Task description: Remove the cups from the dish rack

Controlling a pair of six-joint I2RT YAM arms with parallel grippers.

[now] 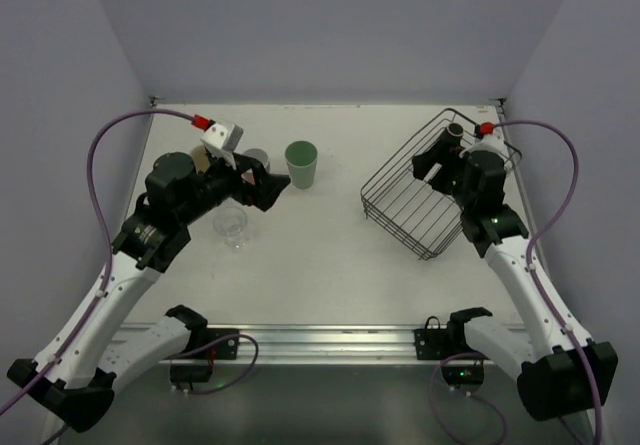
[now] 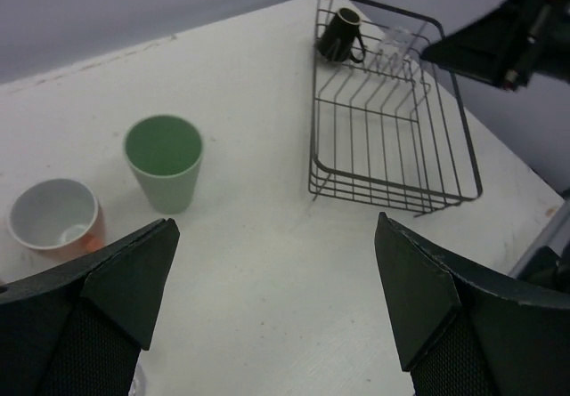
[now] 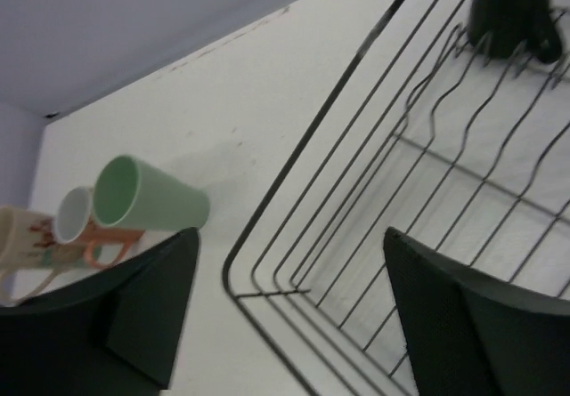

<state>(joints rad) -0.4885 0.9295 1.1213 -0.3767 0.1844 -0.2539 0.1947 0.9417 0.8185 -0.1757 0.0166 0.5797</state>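
Black wire dish rack [image 1: 410,210] on the table's right, long axis slanting from far right toward near centre; inside, a small dark mug [image 2: 341,36] at the far end, upside down, and a clear glass. Left of it, upright on the table: mint green tumbler [image 1: 301,164], pinkish cup [image 2: 53,218], beige mug [image 3: 18,245], clear glass [image 1: 233,227]. Left gripper [image 2: 274,236] gaping wide, empty; right gripper [image 3: 292,245] over the rack, fingers apart, empty.

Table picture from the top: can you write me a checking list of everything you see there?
Surface: white table, no spills seen.
Job's things: dish rack holds one dark mug and a clear glass; green tumbler, pink cup, beige mug and clear glass are out on the table.
Clutter: nothing seen.
Grippers: left fingers open, empty; right fingers open, above the rack.
Cables: purple cables loop at both sides.
Surroundings: plain walls.
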